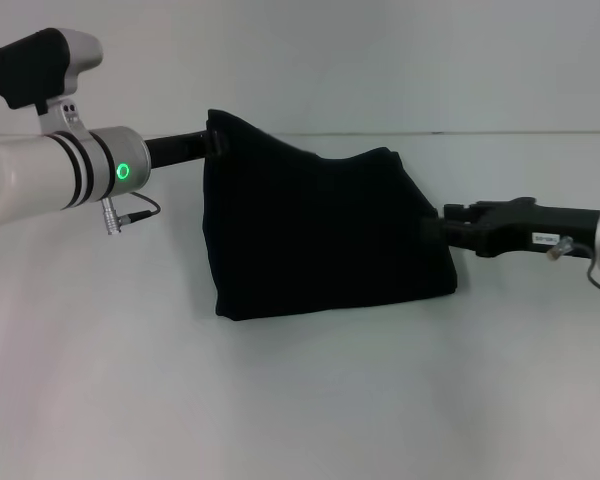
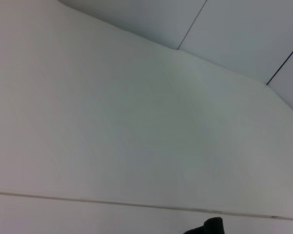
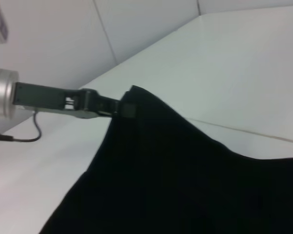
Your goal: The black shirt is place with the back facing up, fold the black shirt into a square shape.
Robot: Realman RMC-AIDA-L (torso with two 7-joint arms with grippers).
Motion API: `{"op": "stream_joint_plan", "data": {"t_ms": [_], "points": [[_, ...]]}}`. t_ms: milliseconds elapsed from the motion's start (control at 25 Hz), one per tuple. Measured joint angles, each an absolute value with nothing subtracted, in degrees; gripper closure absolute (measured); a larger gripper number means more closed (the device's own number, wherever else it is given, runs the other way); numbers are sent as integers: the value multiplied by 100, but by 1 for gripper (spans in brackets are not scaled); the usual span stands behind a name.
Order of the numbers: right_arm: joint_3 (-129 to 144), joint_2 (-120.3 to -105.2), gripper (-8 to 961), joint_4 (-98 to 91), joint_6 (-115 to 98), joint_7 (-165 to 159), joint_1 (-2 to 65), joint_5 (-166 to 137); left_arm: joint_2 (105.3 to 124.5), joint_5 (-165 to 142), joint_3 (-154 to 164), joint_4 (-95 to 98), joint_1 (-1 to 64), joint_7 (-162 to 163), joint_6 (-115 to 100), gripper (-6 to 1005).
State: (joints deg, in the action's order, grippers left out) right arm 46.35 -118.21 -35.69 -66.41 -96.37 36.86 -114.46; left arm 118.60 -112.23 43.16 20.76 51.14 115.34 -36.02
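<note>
Shirt (image 1: 320, 230) hung from left gripper (image 1: 216, 141), clamped on upper left corner, right gripper part open; uneven pull could slip it, w/ fold collapsing.

A plain white table (image 1: 300, 400) is seen spreading across the head view, its far edge marked by a thin line against the pale wall behind. The black shirt (image 1: 320, 230) is shown with its lower folded edge resting on the table near the middle, while its upper left corner alone is raised clear of the surface. In both wrist views the same white surface is seen, crossed by a faint seam.
</note>
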Motion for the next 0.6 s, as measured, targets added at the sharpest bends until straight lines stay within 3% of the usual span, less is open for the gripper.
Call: {"op": "stream_joint_plan", "data": {"t_ms": [360, 520, 600], "points": [[4618, -11532, 498, -3500, -6567, -10447, 3550, -11453, 11964, -11151, 4289, 2324, 4956, 11527, -3575, 954], [4641, -11347, 494, -3356, -6599, -10871, 3547, -11544, 11948, -11142, 4229, 2342, 4873, 11574, -3502, 788], [4646, -11267, 354, -3333, -6610, -11234, 3590, -11786, 11924, -11141, 4219, 2406, 4801, 11592, -3549, 724]]}}
